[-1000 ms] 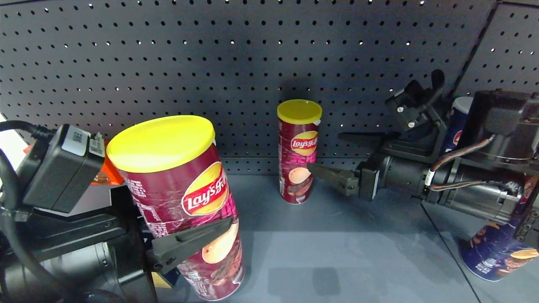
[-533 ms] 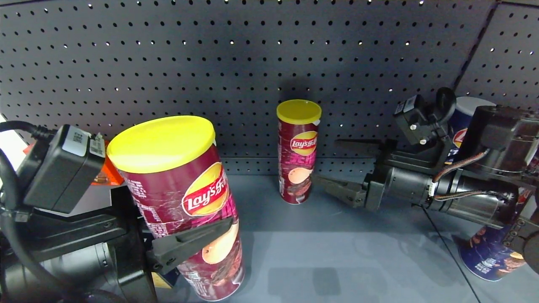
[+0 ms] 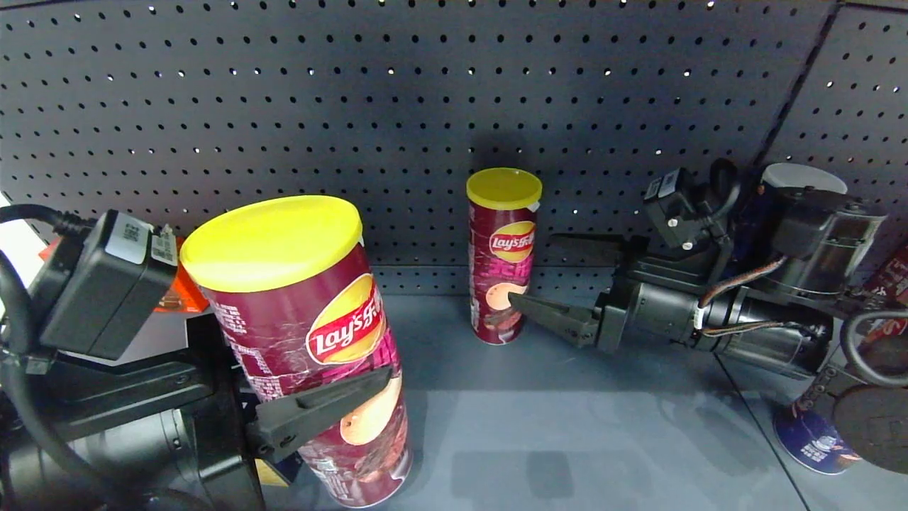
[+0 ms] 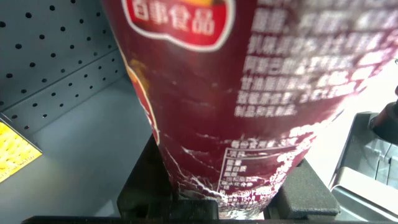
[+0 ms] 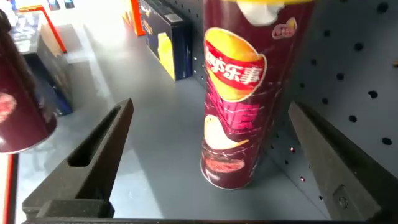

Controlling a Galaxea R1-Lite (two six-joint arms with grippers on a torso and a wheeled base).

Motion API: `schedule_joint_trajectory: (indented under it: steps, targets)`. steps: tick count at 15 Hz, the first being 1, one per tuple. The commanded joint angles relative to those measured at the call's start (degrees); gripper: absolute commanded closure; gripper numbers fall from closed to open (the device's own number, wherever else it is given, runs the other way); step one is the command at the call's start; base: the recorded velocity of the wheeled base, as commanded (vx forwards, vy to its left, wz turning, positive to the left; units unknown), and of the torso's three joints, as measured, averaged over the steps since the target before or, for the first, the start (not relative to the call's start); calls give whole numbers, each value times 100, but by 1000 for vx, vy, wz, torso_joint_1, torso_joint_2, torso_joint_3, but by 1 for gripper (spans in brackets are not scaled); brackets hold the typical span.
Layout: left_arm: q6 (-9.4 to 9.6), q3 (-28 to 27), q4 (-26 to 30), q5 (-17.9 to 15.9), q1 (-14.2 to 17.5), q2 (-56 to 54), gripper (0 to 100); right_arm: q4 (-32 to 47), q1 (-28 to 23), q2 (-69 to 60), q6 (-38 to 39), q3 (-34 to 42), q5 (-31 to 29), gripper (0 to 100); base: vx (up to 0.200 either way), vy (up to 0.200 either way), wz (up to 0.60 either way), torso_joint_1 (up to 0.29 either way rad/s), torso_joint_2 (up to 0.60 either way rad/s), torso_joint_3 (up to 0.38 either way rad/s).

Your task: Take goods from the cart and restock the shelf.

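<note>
My right end effector point(image 3: 532, 268) gapes wide around the shelved can point(image 3: 502, 255), seemingly about to grasp it; my left end effector point(image 3: 340, 404), clamping a second can point(image 3: 298, 333), should shelve it beside next.

The black left gripper point(image 3: 319, 383) clamps an upright maroon, yellow-lidded chip can point(image 3: 284, 284), while the black right gripper point(image 3: 539, 273) points level toward the robot's left, jaws spread wide.

Upright maroon chip can point(image 5: 239, 124) — between wide-spread pincer point(image 5: 209, 107) fingers, untouched

the right hand point(image 3: 535, 273), spread open, slides forward again until its fingers flank the far chip can point(image 3: 502, 255).
</note>
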Motion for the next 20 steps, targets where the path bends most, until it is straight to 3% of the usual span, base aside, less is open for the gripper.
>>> schedule_joint_trajectory:
  steps: [1, 7, 20]
  targets:
    - [0, -3, 0, -2, 0, 9, 100, -16, -7, 246, -3, -107, -5, 0, 0, 0, 0, 0, 0, 0]
    - [0, -3, 0, -2, 0, 9, 100, -191, -77, 659, -3, -221, 47, 0, 0, 0, 0, 0, 0, 0]
    - [-9, -3, 0, -2, 9, 1, 100, -227, -288, 1301, -3, -547, 803, 0, 0, 0, 0, 0, 0, 0]
